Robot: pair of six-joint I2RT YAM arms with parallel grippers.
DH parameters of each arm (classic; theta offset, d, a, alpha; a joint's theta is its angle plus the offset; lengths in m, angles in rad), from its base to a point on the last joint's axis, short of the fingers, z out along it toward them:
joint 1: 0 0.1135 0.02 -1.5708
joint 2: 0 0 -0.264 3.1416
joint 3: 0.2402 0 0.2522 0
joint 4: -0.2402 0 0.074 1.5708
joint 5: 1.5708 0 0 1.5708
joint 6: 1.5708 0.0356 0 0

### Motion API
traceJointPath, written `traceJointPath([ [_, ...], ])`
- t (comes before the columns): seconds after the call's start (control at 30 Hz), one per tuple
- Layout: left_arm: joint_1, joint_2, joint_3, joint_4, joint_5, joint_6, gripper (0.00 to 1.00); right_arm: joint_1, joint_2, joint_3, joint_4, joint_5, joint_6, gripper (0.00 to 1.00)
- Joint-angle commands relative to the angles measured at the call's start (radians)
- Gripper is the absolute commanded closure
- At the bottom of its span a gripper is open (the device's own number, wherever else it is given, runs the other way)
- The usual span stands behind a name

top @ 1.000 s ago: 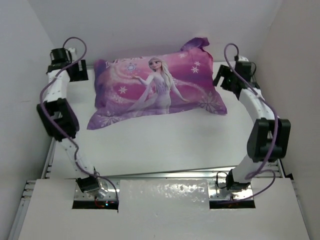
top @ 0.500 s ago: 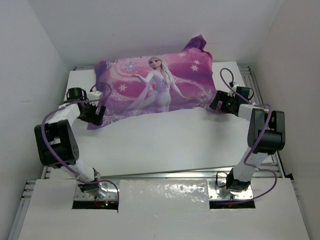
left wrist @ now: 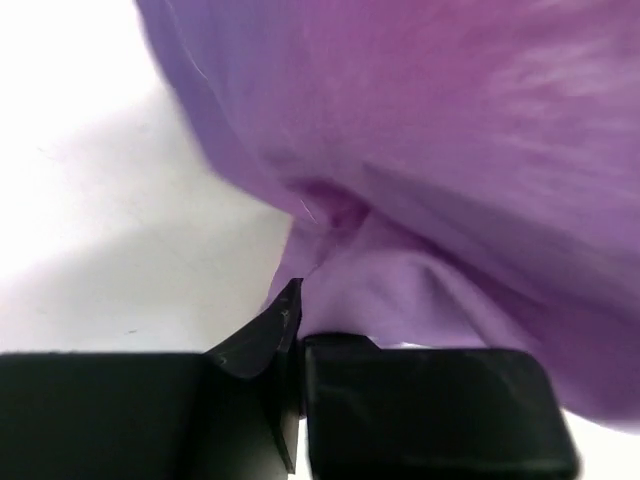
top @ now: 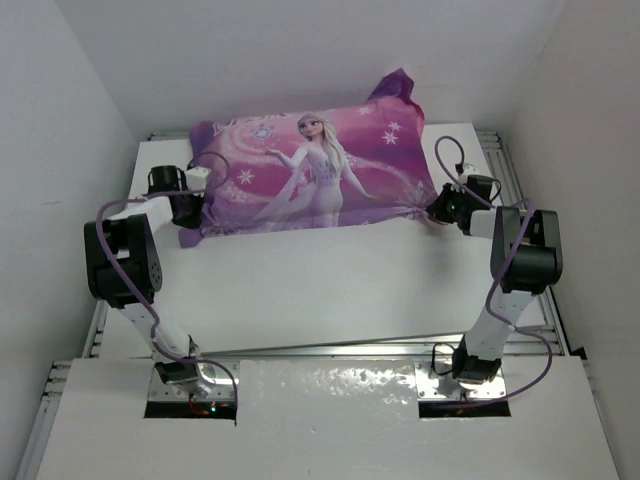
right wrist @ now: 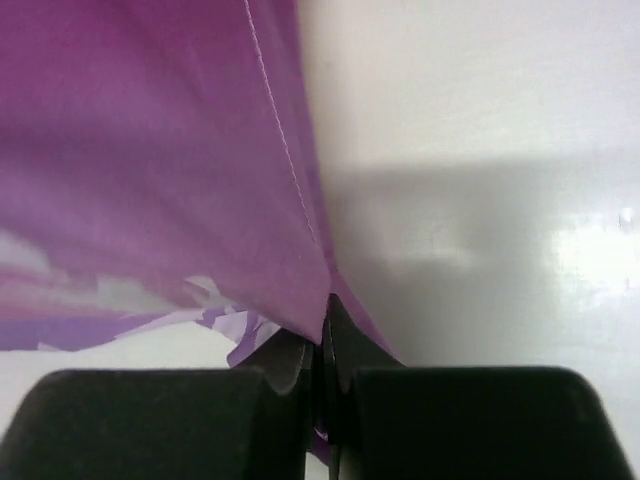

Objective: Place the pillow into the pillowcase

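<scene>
The purple pillowcase (top: 310, 175) with the blonde princess print lies plump across the far half of the white table (top: 320, 290). No white pillow shows; it is hidden from view. My left gripper (top: 194, 212) is low at the case's near left corner, shut on a fold of the purple fabric (left wrist: 450, 150), its jaws (left wrist: 300, 330) pressed together. At the near right corner my right gripper (top: 438, 208) is shut on the case's seamed edge (right wrist: 150, 150), with cloth pinched between its fingertips (right wrist: 325, 335). A loose flap (top: 398, 88) of the case sticks up at the back right.
White walls close in the table on the left, back and right. Metal rails (top: 102, 312) run along the table's sides and near edge. The arms' bases (top: 185, 375) sit at the near edge, with purple cables looping from both arms.
Both arms have come down from a raised pose to the case's near corners. Both grippers went from open to shut on the fabric, and the near left corner has been drawn in.
</scene>
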Motion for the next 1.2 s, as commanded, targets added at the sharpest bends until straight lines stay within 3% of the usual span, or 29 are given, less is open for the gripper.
traceJointPath([
  [0.0,0.026,-0.118,0.057,-0.038,0.072,0.001,1.00,-0.010,-0.150,-0.116,0.144,-0.005,0.030,1.00],
  [0.2,0.094,-0.418,0.191,-0.268,0.162,0.029,1.00,-0.016,-0.622,-0.327,0.218,0.032,0.114,1.00],
  [0.27,0.095,-0.440,0.345,-0.348,0.152,0.051,1.00,-0.018,-0.755,-0.304,0.160,0.064,0.120,1.00],
  [0.37,0.097,-0.450,0.430,-0.428,0.119,0.061,1.00,-0.019,-0.803,-0.226,0.062,0.140,0.077,1.00],
  [0.5,0.097,-0.468,0.358,-0.515,0.041,0.116,1.00,-0.022,-0.807,-0.249,-0.154,0.248,0.094,1.00],
  [0.77,0.095,-0.543,0.084,-0.684,-0.159,0.184,1.00,-0.021,-0.986,-0.552,-0.188,0.366,0.289,0.99],
  [0.87,0.097,-0.555,0.038,-0.746,-0.255,0.160,1.00,-0.021,-1.092,-0.600,-0.282,0.458,0.329,0.80],
  [0.9,0.097,-0.558,0.024,-0.770,-0.312,0.150,1.00,-0.021,-1.125,-0.624,-0.314,0.493,0.338,0.66],
  [0.93,0.097,-0.563,0.008,-0.782,-0.341,0.144,1.00,-0.021,-1.161,-0.634,-0.321,0.535,0.361,0.33],
  [0.97,0.095,-0.568,-0.014,-0.795,-0.372,0.140,0.95,-0.021,-1.232,-0.641,-0.340,0.628,0.375,0.25],
  [1.0,0.095,-0.569,-0.027,-0.825,-0.419,0.144,0.82,-0.021,-1.268,-0.648,-0.359,0.667,0.385,0.19],
  [1.03,0.095,-0.571,-0.039,-0.847,-0.438,0.149,0.42,-0.021,-1.302,-0.648,-0.357,0.697,0.388,0.14],
  [1.07,0.095,-0.572,-0.054,-0.882,-0.487,0.150,0.17,-0.022,-1.357,-0.645,-0.354,0.751,0.387,0.08],
  [1.1,0.095,-0.574,-0.062,-0.894,-0.521,0.156,0.01,-0.021,-1.377,-0.637,-0.339,0.774,0.384,0.06],
  [1.17,0.097,-0.586,-0.073,-0.948,-0.603,0.156,0.00,-0.021,-1.402,-0.607,-0.328,0.808,0.350,0.01],
])
